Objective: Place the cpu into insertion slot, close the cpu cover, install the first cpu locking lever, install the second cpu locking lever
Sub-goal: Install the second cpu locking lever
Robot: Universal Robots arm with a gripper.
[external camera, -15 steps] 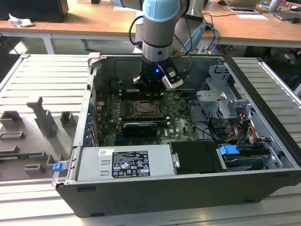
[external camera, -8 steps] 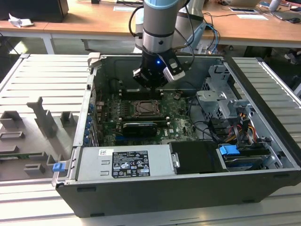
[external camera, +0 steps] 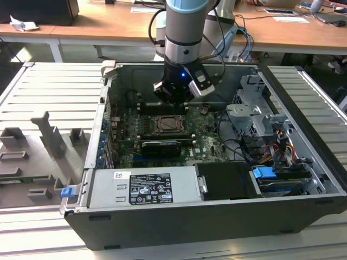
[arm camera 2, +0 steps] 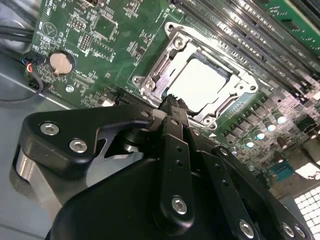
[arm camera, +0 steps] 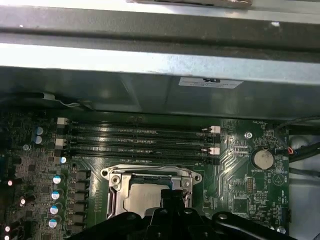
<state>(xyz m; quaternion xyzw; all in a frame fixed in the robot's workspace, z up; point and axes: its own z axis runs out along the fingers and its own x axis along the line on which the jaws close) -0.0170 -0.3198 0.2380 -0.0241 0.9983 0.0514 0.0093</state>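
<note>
One arm (external camera: pixel 184 32) only, reaching down into an open computer case (external camera: pixel 217 216), jaws (external camera: pixel 172 97) poised just above the green motherboard (external camera: pixel 206 142). Pressed together, black fingertips (arm camera 2: pixel 172 104) meeting at a ridged tip in the second wrist view, pinching nothing. Right beyond that tip, the cpu (arm camera 2: pixel 202 82), pale and silvery, already seated flat in the insertion slot (arm camera 2: pixel 240 102). Around it, the cpu cover (arm camera 2: pixel 165 62), a silvery frame lying down about the chip; whether latched, cannot tell. Same chip (arm camera: pixel 142 197) in the first wrist view, half hidden behind the black fingers, with memory slots (arm camera: pixel 140 140) beyond and a coin battery (arm camera: pixel 262 159) off to one side. Lower in the case, a power supply (external camera: pixel 143 187) with a white label. Underneath, a grey ribbed worktop (external camera: pixel 32 92); further back, wooden desks (external camera: pixel 108 27) with papers.
</note>
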